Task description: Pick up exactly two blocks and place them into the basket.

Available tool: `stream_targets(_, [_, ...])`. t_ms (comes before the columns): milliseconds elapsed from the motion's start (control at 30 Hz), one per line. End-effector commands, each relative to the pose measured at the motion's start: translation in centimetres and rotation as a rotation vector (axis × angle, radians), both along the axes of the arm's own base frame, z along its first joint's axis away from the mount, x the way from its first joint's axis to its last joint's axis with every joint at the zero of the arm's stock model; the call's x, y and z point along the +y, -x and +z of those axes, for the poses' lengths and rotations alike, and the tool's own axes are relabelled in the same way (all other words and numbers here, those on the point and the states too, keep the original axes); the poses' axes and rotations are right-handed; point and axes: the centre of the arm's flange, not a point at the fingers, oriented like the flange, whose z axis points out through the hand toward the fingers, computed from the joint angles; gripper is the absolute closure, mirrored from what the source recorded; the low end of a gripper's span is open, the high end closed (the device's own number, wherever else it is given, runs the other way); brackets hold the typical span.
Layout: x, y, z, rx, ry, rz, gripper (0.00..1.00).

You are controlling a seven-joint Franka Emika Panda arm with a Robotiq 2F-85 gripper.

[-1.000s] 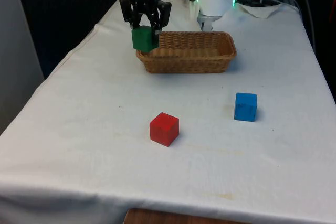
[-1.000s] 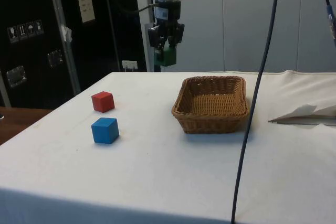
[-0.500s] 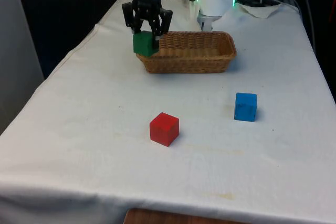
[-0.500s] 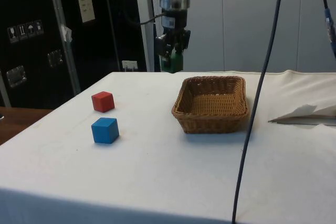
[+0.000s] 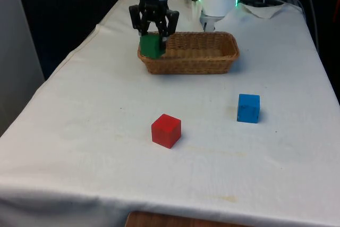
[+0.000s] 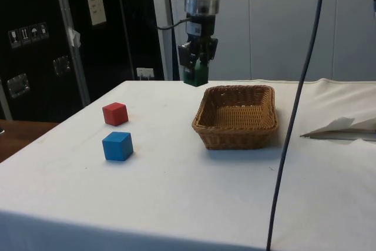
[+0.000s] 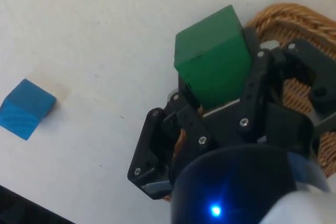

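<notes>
My gripper (image 5: 152, 40) is shut on a green block (image 5: 151, 46), held in the air over the end of the wicker basket (image 5: 212, 62) at the front view's left. In the side view the green block (image 6: 194, 75) hangs well above the table beside the basket's (image 6: 238, 133) far corner. The wrist view has the green block (image 7: 212, 61) between the fingers, with the basket rim (image 7: 286, 17) beside it. A red block (image 5: 166, 130) and a blue block (image 5: 248, 108) lie on the cloth nearer the front; the blue block (image 7: 25, 109) also appears in the wrist view.
The red block (image 6: 115, 113) and blue block (image 6: 117, 146) sit close together in the side view, well apart from the basket. A crumpled white cloth (image 5: 265, 9) lies at the table's far end.
The gripper has carried the green block toward the front view's right and slightly down, from beside the basket to over its end.
</notes>
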Motion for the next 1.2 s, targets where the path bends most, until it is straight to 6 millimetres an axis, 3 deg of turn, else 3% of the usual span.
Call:
stream_targets(0, [0.0, 0.3, 0.1, -0.004, 0.004, 0.002, 1.00])
stream_targets(533, [0.8, 1.0, 0.6, -0.033, -0.007, 0.019, 1.00])
stream_targets(600, [0.9, 1.0, 0.7, -0.041, -0.009, 0.021, 1.00])
stream_targets(633, [1.2, -0.2, 0.7, -0.039, -0.016, 0.027, 1.00])
stream_targets(667, [0.9, 1.0, 0.7, -0.043, -0.011, 0.022, 1.00])
stream_targets(933, [1.1, 1.3, 0.7, -0.070, -0.022, 0.026, 1.00])
stream_targets(967, [1.3, 0.0, 1.0, -0.063, -0.025, 0.028, 1.00])
stream_targets(1000, [1.1, 1.4, 0.6, -0.069, -0.021, 0.028, 1.00])
stream_targets(1167, [1.3, 1.9, 0.2, -0.071, -0.023, 0.027, 1.00])
